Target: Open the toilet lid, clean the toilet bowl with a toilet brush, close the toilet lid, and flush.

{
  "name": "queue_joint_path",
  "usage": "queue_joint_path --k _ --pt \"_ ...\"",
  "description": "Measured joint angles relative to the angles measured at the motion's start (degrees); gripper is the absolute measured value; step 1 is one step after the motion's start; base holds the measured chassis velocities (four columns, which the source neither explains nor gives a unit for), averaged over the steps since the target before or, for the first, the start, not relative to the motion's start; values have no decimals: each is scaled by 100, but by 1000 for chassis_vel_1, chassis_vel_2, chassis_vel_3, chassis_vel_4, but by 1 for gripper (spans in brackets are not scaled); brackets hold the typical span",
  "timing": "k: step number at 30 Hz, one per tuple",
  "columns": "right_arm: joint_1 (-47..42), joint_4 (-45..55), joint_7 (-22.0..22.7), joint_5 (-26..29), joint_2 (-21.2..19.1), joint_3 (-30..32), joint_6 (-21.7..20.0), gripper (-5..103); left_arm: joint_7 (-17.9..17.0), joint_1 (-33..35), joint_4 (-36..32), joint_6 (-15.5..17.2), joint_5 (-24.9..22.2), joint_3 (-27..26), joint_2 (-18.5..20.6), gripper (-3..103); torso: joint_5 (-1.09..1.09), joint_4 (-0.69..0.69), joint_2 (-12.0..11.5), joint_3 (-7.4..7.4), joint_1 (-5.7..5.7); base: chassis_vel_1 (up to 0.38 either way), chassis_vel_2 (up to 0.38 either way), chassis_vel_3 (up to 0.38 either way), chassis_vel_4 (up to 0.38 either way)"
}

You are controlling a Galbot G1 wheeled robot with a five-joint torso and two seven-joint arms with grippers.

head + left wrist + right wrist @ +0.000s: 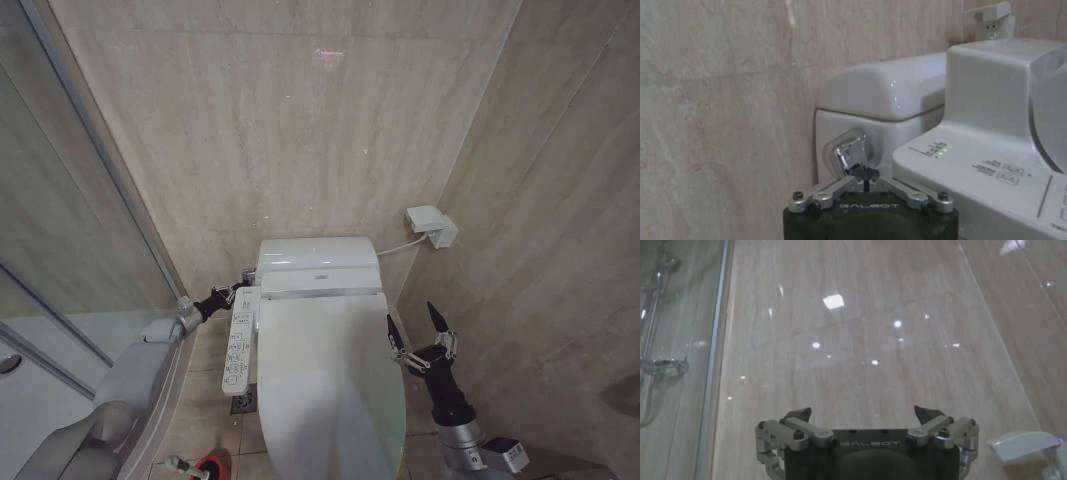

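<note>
In the head view, the lid [325, 385] is seen lowered over the bowl [262, 440], the left end effector [243, 284] is reached to the tank's left side behind the button panel [239, 350], the right end effector [417, 335] is held spread and empty just right of the lid, and the brush [183, 464] is stood in its red holder [208, 466] on the floor. In the left wrist view, the left end effector [867, 176] is pressed together against the chrome flush lever [848, 151] on the tank [887, 95]. In the right wrist view, the right end effector [863, 415] is shown spread before the tiled wall [860, 330].
</note>
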Motion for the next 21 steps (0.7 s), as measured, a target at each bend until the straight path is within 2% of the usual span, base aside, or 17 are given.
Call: queue_joint_path --k 21 --pt "-6 -23 -16 -23 30 -23 9 100 -32 26 2 -3 4 -4 42 0 0 0 0 0 0 0 0 0 0"
